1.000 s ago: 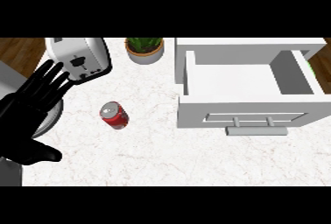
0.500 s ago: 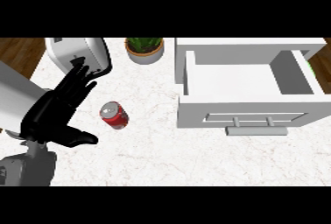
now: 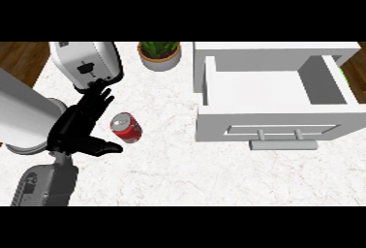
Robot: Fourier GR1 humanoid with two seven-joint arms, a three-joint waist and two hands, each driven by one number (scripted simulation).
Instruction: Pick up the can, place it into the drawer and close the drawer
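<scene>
Currently at the approach stage, by my reading: nothing of the task is complete. The can (image 3: 127, 127) (red, one only) stands upright on the white marbled table (image 3: 186, 169), well apart from the drawer (image 3: 275, 99), which stands pulled open with nothing visible inside it.

Left hand (image 3: 77, 127): black, spread wide, fingers straight and pointing up the view, thumb stretched out below the can. It sits just beside the can on the can's left side; the fingers are not curled round it, and I cannot tell whether the palm touches it. No grasp yet.

Right hand: does not show in the head view.

Remaining, as judged: close on the can, lift, carry rightward across the table, set it inside the drawer, then push the drawer shut (the handle (image 3: 283, 144) on the front panel faces the lower edge of the view).

Count:
- can: 1
- drawer: 1, open
- toaster (image 3: 85, 63): 1, white, beyond the hand
- potted plant (image 3: 160, 53): 1, between toaster and drawer
- hands in view: 1 (left)
</scene>
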